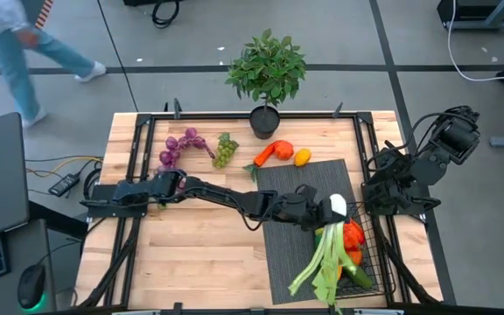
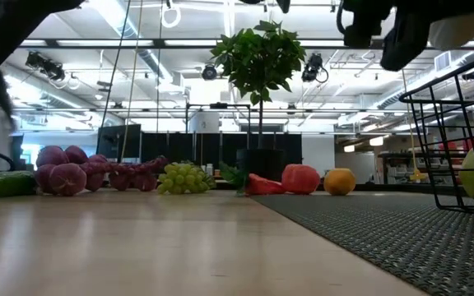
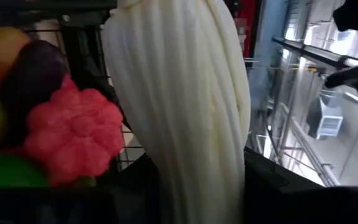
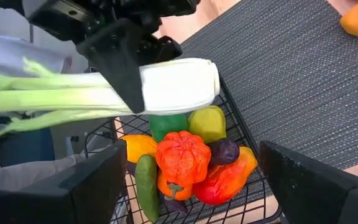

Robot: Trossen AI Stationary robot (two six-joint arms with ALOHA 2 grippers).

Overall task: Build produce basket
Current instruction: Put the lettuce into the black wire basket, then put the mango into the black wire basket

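The leek is clamped at its white end by the outstretched left claw, green leaves trailing away over the basket; the right claw stands wide beside it.

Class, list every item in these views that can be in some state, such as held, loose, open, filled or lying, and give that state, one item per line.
left gripper: shut on the leek, above the basket
leek: held by its white end, green leaves trailing past the basket's edge
basket: on the ribbed mat, partly filled with produce
right gripper: open, empty, beside the basket
purple grapes: lying loose on the table
green grapes: lying loose on the table
potted plant: upright
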